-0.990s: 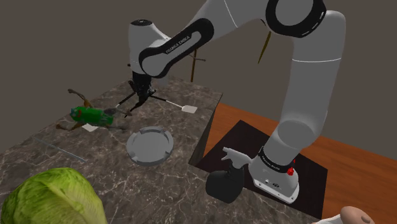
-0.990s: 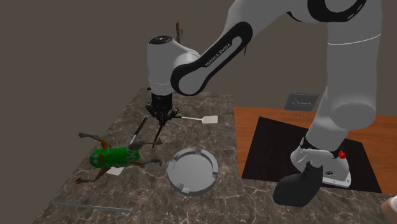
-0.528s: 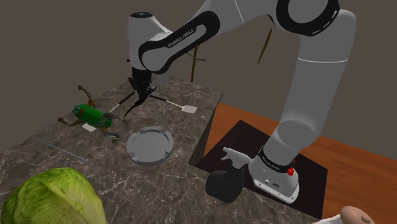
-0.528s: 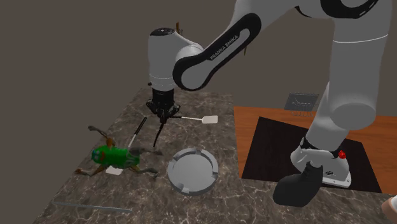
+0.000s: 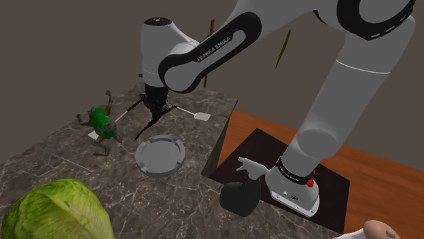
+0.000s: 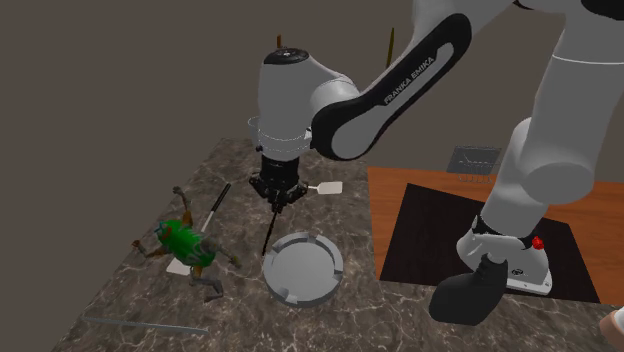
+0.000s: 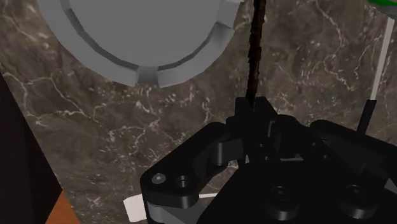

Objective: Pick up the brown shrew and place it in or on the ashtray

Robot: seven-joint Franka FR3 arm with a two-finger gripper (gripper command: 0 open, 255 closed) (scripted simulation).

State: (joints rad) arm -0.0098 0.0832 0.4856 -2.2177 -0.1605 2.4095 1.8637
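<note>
Gripper [image 6: 276,198], its 2 fingers clenched on the upper end of the brown shrew [image 6: 269,228], holds that thin dark-brown strand slanting down and out from it over the marble tabletop [image 6: 240,320], the tip just beside the grey ashtray [image 6: 303,268].

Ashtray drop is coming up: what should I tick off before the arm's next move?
1. Grip: the gripper clasps the brown shrew, drawn as a thin dark strip: ok.
2. Shrew's lower tip clear of the table: cannot tell.
3. Shrew over the ashtray: not ok, it hangs beside the rim.
4. Ashtray free to take it: ok, nothing lies in it.
5. Green toy apart from the ashtray: ok.
</note>
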